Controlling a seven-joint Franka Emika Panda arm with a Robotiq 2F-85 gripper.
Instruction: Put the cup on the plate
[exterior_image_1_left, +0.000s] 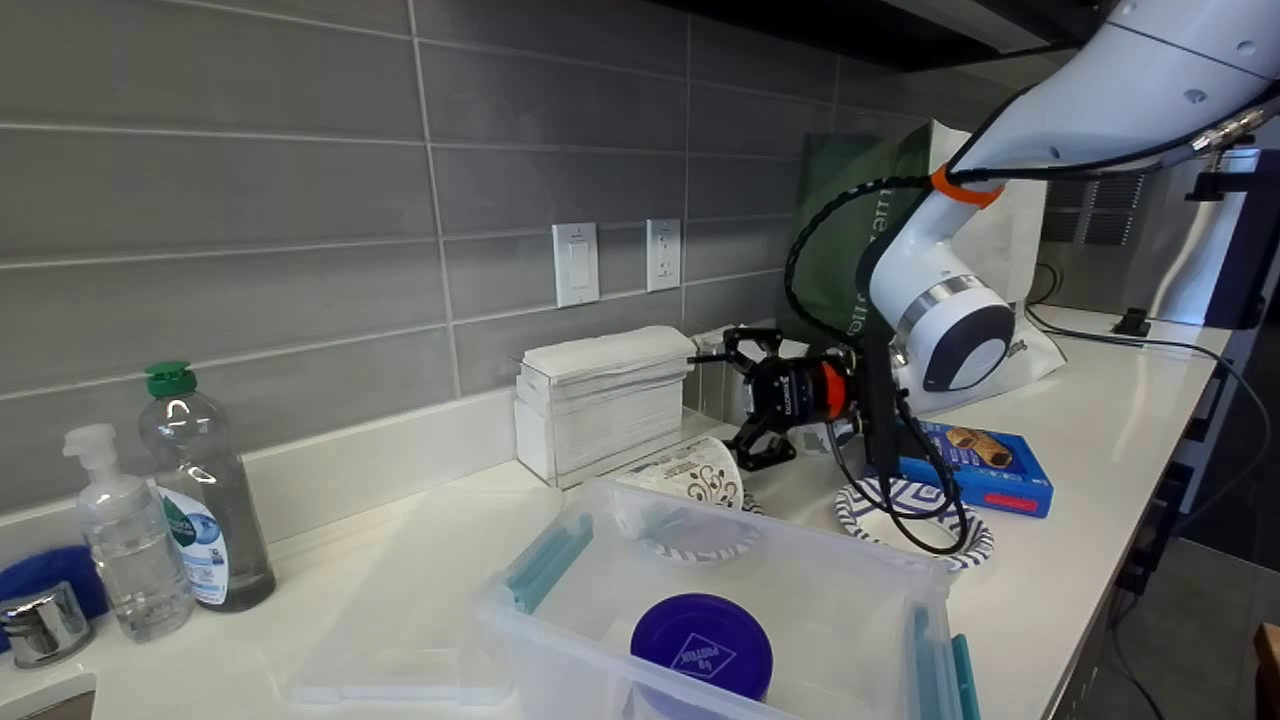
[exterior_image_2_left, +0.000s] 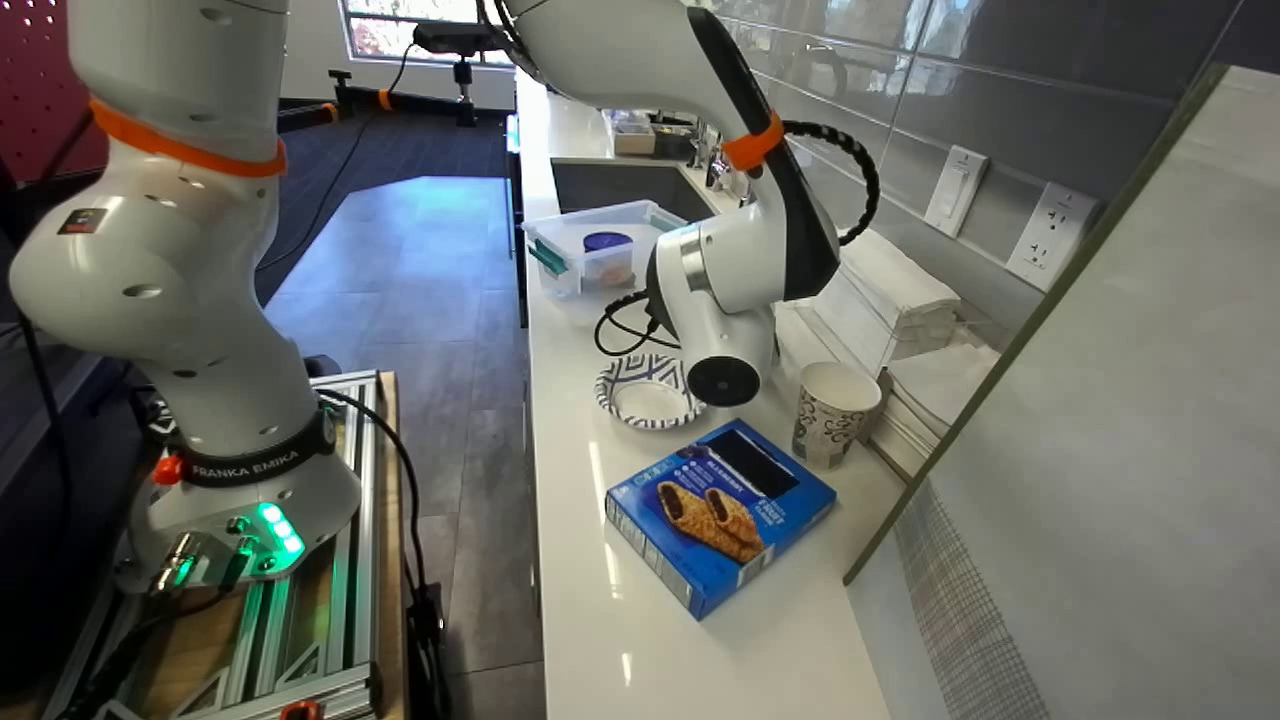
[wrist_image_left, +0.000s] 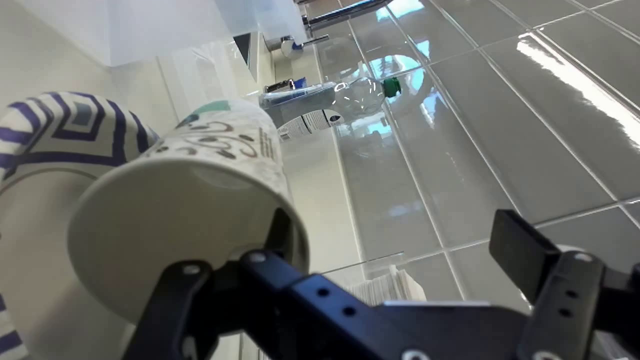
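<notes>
In an exterior view, tub (exterior_image_1_left: 702, 648) inside bin (exterior_image_1_left: 845, 605); cup (exterior_image_1_left: 698, 470) and plate (exterior_image_1_left: 702, 554) behind.

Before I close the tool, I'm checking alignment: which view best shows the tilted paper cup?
The wrist view: the tilted paper cup is large, with a finger of the tool inside. An exterior view shows its printed side, partly behind the plastic bin. In an exterior view the robot arm hides it; the upright cup there is another.

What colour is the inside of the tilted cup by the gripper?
Off-white. The cup shows its inside best in the wrist view.
</notes>
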